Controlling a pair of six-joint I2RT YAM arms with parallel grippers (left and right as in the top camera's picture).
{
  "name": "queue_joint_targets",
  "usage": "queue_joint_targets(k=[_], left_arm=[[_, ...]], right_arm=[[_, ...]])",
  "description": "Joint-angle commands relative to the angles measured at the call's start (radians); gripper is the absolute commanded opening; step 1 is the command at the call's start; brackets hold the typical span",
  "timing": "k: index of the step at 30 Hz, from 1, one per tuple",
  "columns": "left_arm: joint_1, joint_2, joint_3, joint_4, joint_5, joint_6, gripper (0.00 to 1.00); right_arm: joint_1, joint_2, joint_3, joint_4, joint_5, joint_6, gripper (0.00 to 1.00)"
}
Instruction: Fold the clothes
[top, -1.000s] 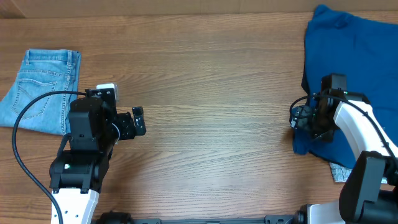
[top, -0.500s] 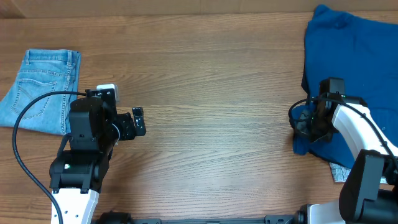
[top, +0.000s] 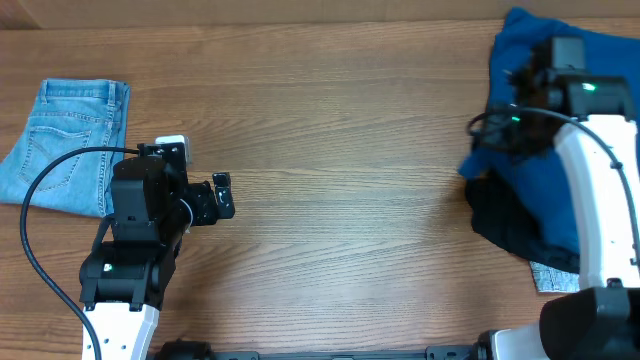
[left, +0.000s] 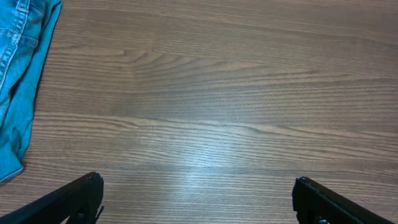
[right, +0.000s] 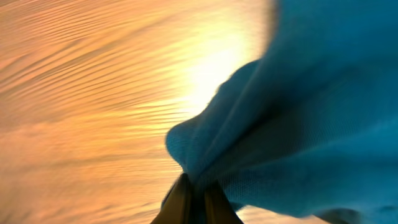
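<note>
Surface: one wooden table (top: 340, 150), brown grain, running under everything in view.

Count: four garments, two arms.

1. Mid-blue top (top: 525, 190): at the far right of the table. My right gripper (right: 193, 198) has its jaws closed tight on a bunched fold of it, and the cloth drapes away from the pinch.
2. Dark navy garment (top: 500, 225): partly under the top, showing at its lower left edge.
3. Jeans (top: 65, 140): folded, flat, at the far left.
4. Light blue garment: mostly hidden under the pile at the right, its lower edge showing.

My left gripper (top: 224, 194) hovers over bare wood just right of the jeans, jaws spread wide, holding nothing.
</note>
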Motion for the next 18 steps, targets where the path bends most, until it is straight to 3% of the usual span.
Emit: queue_joint_targets(k=[1, 8, 14, 17, 18], left_arm=[[-0.006, 0.001, 0.028, 0.004, -0.011, -0.017, 1.0], [-0.006, 0.001, 0.028, 0.003, -0.01, -0.017, 1.0], [-0.006, 0.001, 0.028, 0.002, 0.017, -0.018, 1.0], [-0.006, 0.001, 0.028, 0.001, 0.016, -0.021, 1.0], [-0.006, 0.001, 0.028, 0.0, 0.016, -0.021, 1.0]], right_arm=[[0.213, -0.024, 0.045, 0.045, -0.109, -0.045, 0.04], [0.59, 0.003, 0.045, 0.366, -0.035, 0.007, 0.04], [0.66, 0.124, 0.045, 0.509, -0.026, 0.073, 0.04], [0.66, 0.155, 0.045, 0.536, -0.02, 0.076, 0.26], [0.659, 0.154, 0.045, 0.542, 0.002, 0.075, 0.28]])
